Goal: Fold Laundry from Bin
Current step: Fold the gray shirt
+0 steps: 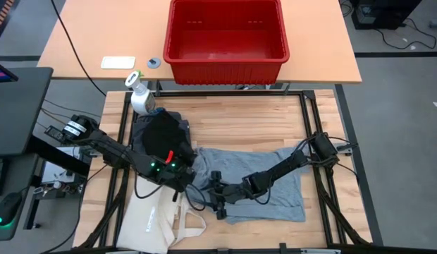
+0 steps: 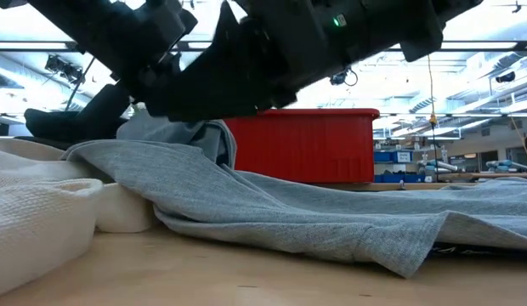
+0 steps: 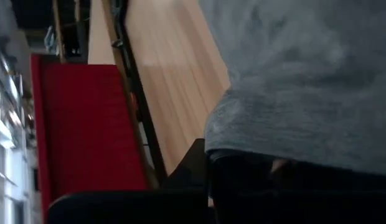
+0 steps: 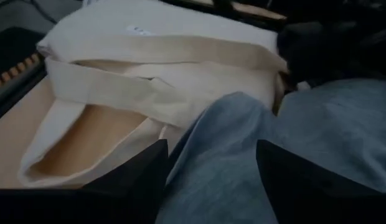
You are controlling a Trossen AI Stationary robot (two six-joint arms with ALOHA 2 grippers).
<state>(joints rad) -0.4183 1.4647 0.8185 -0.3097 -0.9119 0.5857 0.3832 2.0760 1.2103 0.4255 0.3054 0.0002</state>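
Observation:
A light grey garment [image 1: 268, 176] lies spread on the wooden table, and its left edge is raised in a hump [image 2: 183, 136]. My left gripper [image 1: 185, 180] is shut at that raised edge, between a black piece [image 1: 162, 137] and a cream tote bag [image 1: 158, 222]. My right gripper [image 4: 208, 180] stands open at the garment's near-left corner [image 1: 218, 204], with a fold of grey cloth between its fingers. The red bin [image 1: 225, 67] stands on the far table. My left gripper is shut on the grey garment's left edge [image 3: 274, 143], which drapes over its dark fingers [image 3: 243, 186]. The fingers slant down from the table's left. That edge is lifted off the table, and the rest of the garment [image 2: 289, 204] lies on the wood. My right gripper has a finger [image 4: 143, 174] on each side of a grey fold [image 4: 224, 143]; whether they touch it, I cannot tell.
A white spray bottle [image 1: 139, 95] stands at the table's far left by the black piece. The tote bag [image 4: 149, 56] lies with its handles toward the right, close to both grippers. Bare wood shows at the far side and the right.

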